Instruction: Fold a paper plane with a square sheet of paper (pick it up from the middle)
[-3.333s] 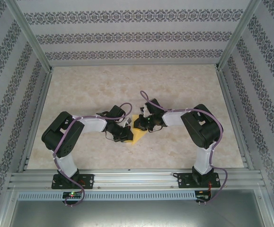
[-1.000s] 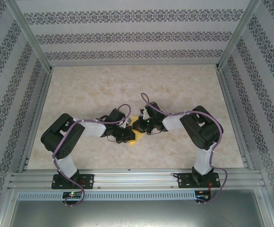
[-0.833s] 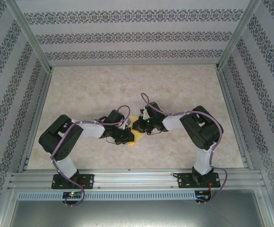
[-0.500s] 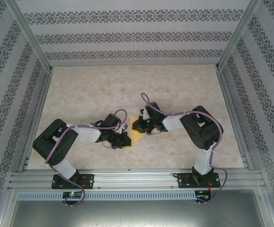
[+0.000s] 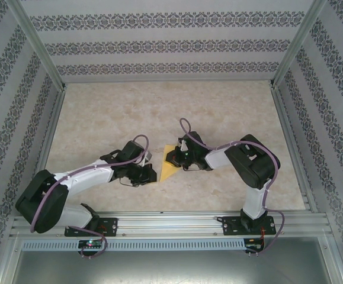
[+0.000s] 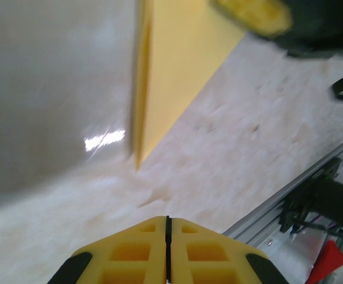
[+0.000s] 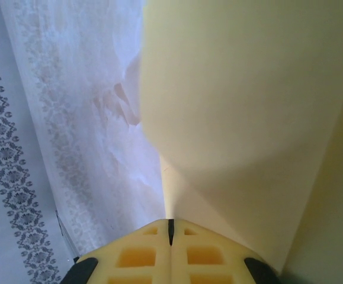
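The job looks partway done. On the table [image 5: 159, 112] the paper [image 5: 169, 171] is not a flat square. It lies near the front edge between the 2 arms, folded into a long triangle with its point toward the arm bases. I see no wings or finished dart, so more folds seem to be left.

The paper is plain yellow-orange and matte. The left wrist view shows 1 sharp folded edge, and the right wrist view shows a loose layer bulging up.

The right gripper [image 5: 173, 158] has its tips closed, down on the paper's far end. Whether it pinches a layer I cannot tell. The left gripper [image 5: 152, 173], closed and holding nothing, sits just beside the paper, apart from it.
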`<state>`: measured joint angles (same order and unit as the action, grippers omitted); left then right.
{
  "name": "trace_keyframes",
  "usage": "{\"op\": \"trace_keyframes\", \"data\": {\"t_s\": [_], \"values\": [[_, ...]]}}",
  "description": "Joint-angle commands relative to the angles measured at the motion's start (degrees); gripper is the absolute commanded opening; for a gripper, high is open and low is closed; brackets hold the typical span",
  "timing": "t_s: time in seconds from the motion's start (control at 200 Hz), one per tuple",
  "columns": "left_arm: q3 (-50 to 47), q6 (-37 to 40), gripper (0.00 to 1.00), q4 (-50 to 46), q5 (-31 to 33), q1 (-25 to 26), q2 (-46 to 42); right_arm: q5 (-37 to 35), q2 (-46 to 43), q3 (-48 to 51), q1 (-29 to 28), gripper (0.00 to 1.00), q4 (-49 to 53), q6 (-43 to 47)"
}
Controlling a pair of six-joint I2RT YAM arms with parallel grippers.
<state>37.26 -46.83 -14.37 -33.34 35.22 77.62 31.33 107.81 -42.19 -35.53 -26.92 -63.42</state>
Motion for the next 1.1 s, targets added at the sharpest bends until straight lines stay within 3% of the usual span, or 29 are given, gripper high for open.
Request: {"op": "trace_keyframes", "data": {"t_s": [0.0, 0.335, 0.505, 0.654, 0.909, 1.099], "values": [[2.9, -1.4, 0.1, 4.0, 2.2, -0.2, 3.1, -7.8, 3.7, 3.8, -1.2, 0.04, 8.7, -2.0], [7.4, -1.6, 0.11, 12.6, 1.6, -0.2, 17.4, -7.5, 3.2, 4.0, -1.3, 0.04, 7.8, -2.3], [7.8, -1.5, 0.07, 8.5, 4.8, -0.3, 22.9, -6.6, 1.7, 3.7, -0.5, 0.05, 7.9, -0.6], [5.0, -1.2, 0.0, 3.6, 6.6, -0.3, 24.4, -4.7, -1.3, 1.6, 2.7, 0.06, 11.4, 3.9], [5.1, 2.0, 0.0, -1.0, 7.1, -0.3, 22.6, -3.1, 0.4, -6.3, 10.7, 0.07, 20.7, 13.0], [5.1, 2.6, 0.0, -1.6, 7.0, -0.4, 22.7, -0.5, 3.5, -6.8, 15.8, 0.07, 17.8, 13.8]]}}
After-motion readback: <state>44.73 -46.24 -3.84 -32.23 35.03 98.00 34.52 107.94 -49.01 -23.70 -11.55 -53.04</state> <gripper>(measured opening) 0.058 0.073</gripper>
